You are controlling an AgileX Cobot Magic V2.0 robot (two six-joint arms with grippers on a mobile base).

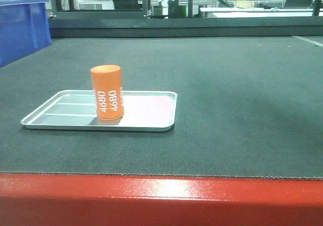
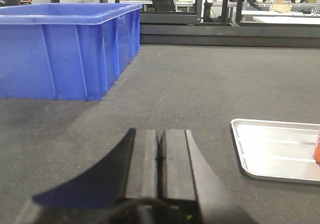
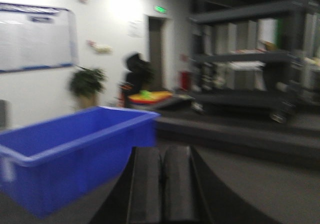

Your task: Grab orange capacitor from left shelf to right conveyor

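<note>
Left wrist view: left claw [image 2: 160,156] pressed shut, empty, low over the right conveyor [image 2: 200,84]. Right wrist view, blurred: right claw [image 3: 161,184] likewise closed on nothing, beside a blue bin [image 3: 70,149]. Orange capacitor [image 1: 107,92] standing upright inside the silver tray [image 1: 151,115], near tray centre, white "4680" running vertically, claws well apart from it.

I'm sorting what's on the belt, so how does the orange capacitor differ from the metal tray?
The capacitor is an upright orange cylinder printed "4680"; the tray is a flat, shallow silver rectangle, unmarked. The capacitor stands in the tray, while the tray lies on the belt. Neither is held by a gripper.
</note>
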